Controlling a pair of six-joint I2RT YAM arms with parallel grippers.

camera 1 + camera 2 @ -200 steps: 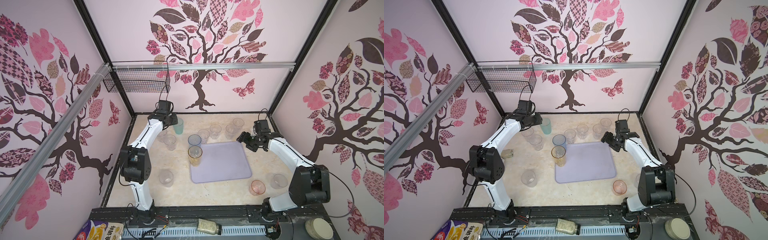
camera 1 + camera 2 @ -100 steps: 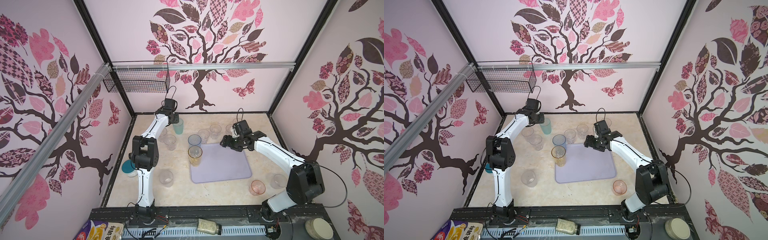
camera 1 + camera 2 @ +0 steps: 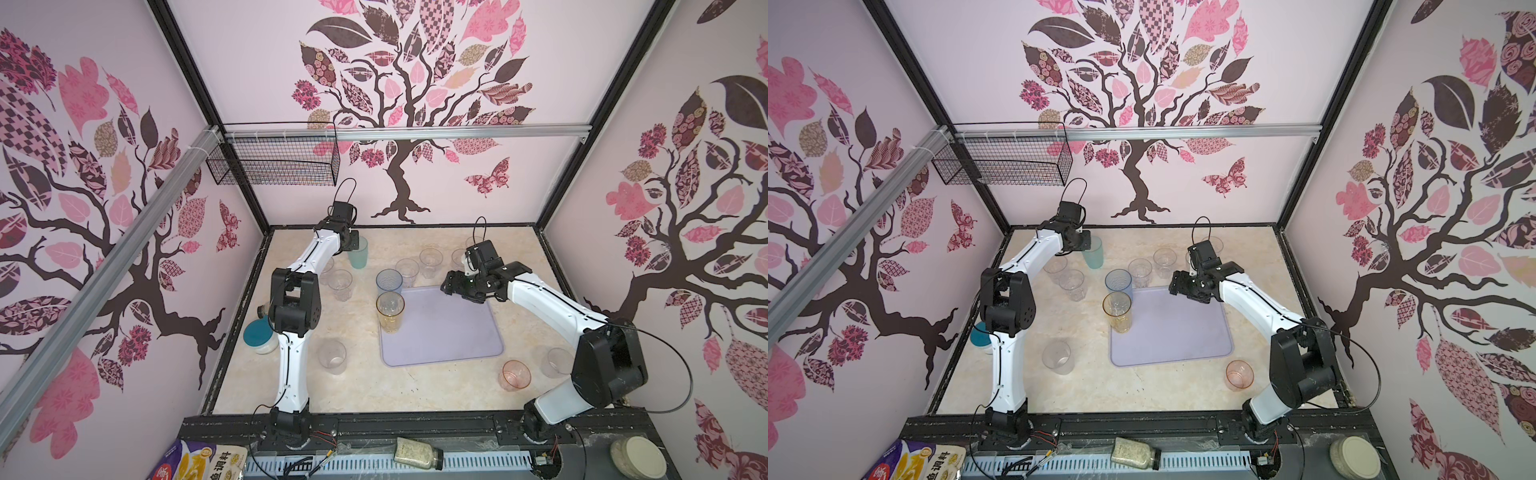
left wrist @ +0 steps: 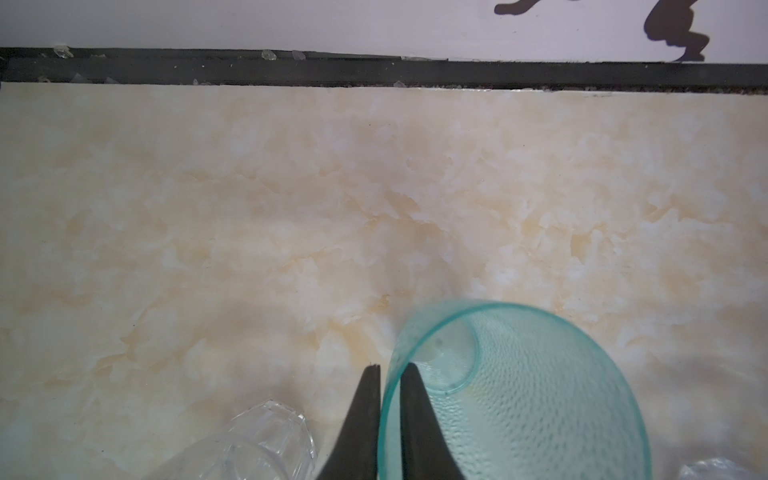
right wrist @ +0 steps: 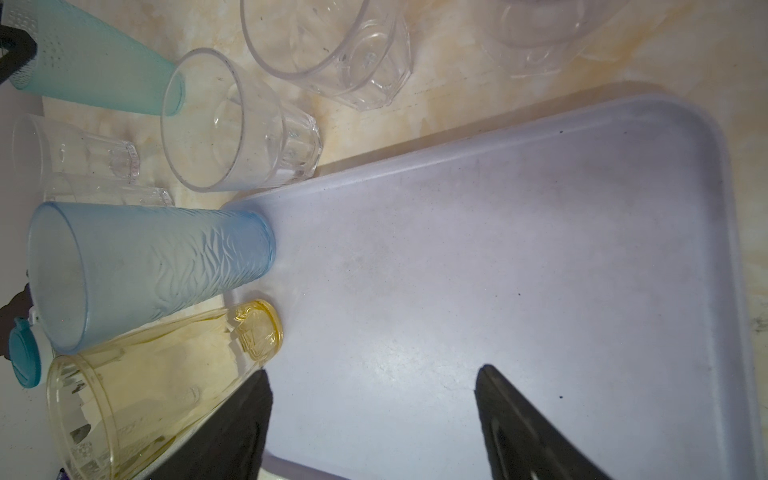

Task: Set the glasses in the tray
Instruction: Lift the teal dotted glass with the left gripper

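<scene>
1. Where the left arm reaches toward the far left corner of the surface, the left jaws are pinched onto the wall of the teal tumbler. In the left wrist view one finger lies outside the rim and the other inside it, with only the glass wall between them.
2. In both top views the teal tumbler stands upright just beside the wrist, well apart from the tray. Whether its base touches the surface cannot be told.
3. The right jaws stand wide apart with nothing between them, hovering over the far part of the tray.
4. The amber tumbler and, behind it, the blue-grey tumbler stand upright at the tray's left edge. Whether they are on the rim or just beside it I cannot tell.
5. At least three clear tumblers line up just behind the tray's far edge. Two more stand to the left and in front of the teal one, one sits near the front left, and one is by the right arm base.
6. The pink tumbler stands off the tray, near its near right corner.
7. A teal-lidded jar sits at the surface's left edge.
</scene>
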